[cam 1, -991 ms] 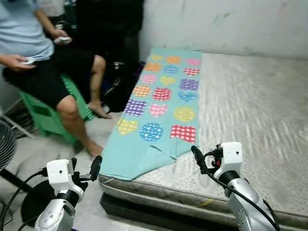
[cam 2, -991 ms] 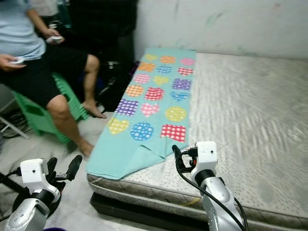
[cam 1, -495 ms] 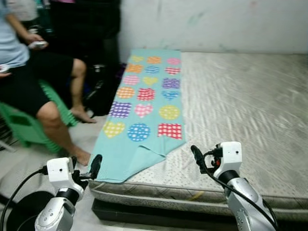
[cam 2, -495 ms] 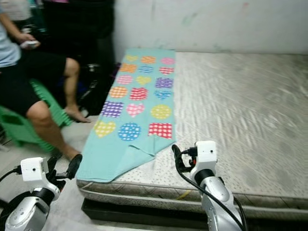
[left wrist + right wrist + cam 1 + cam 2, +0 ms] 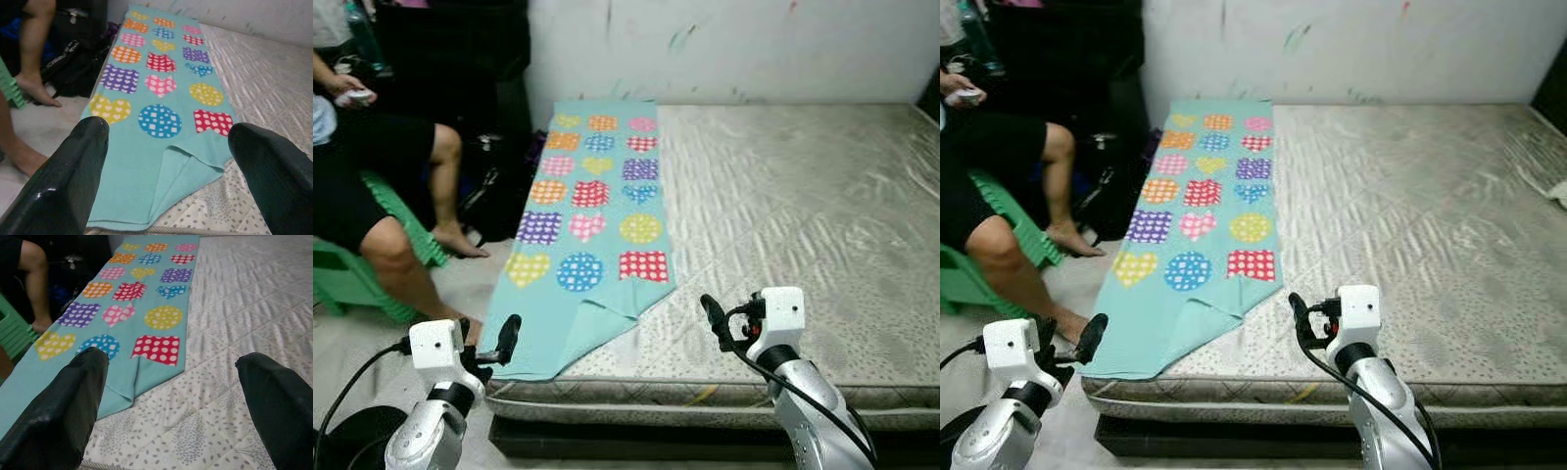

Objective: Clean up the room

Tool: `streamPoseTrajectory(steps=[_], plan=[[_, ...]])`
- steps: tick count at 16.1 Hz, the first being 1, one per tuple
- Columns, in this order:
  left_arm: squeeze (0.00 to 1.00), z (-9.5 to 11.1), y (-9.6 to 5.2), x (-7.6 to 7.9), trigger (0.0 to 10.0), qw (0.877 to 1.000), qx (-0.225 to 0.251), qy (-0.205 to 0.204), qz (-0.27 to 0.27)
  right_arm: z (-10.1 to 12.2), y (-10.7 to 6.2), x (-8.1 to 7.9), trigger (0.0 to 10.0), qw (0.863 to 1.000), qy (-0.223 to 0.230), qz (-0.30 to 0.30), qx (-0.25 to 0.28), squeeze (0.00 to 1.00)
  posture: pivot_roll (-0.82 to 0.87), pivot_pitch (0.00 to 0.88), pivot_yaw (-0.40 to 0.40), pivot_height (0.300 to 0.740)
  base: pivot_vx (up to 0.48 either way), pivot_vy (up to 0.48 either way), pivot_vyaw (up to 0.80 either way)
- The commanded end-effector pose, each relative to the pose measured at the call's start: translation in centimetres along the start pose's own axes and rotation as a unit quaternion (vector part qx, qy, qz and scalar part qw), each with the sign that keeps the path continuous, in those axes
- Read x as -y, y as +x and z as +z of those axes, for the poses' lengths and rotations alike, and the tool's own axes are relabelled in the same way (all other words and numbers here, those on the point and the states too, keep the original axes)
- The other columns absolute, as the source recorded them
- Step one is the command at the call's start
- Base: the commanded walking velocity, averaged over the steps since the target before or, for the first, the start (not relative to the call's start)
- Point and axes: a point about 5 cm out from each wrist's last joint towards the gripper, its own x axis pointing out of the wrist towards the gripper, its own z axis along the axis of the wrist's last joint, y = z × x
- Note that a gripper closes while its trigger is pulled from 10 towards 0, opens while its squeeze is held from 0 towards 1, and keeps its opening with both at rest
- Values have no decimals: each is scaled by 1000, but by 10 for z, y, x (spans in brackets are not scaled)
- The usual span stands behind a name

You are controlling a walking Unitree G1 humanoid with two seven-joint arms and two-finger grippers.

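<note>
A teal blanket [image 5: 592, 225] printed with coloured hearts and dots lies flat along the left edge of a bare grey mattress [image 5: 803, 215], its near corner folded over. My left gripper [image 5: 487, 341] hovers low beside the mattress's near left corner, open and holding nothing. In the left wrist view the blanket [image 5: 161, 98] lies ahead between the spread fingers [image 5: 78, 166]. My right gripper [image 5: 717, 323] is raised over the mattress's front edge, just right of the blanket's near end, also open and holding nothing. Its wrist view looks at the blanket [image 5: 142, 318] too.
A person [image 5: 372, 186] sits on a green stool [image 5: 342, 274] at the left, feet on the floor next to the bed. A black bag [image 5: 489, 191] leans against the mattress side. A white wall [image 5: 734, 49] backs the bed. A dark round base [image 5: 352, 436] sits at bottom left.
The whole view has swung to the right, so the person has slid toward the left edge and more mattress shows. Both grippers hold the same open pose.
</note>
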Motion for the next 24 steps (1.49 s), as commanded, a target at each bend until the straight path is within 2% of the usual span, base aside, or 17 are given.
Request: streamPoseTrajectory(steps=[1,5,16,24], plan=[[0,-1,0,-3,10000,1000,-6,6,6,2,2,-1,10000,1000,4,-1,1,0,-78,4,40,740,0,0,-587],[0,-1,1,-3,10000,1000,-7,6,6,2,2,3,10000,1000,12,-16,3,0,-78,2,40,740,0,0,0],[0,0,1,1,10000,1000,-2,-5,-18,1,2,4,10000,1000,13,-21,0,0,-79,3,41,740,0,0,-752],[0,-1,1,1,10000,1000,-4,-5,-21,1,3,3,10000,1000,14,-21,-1,0,-78,4,41,740,296,0,-105]])
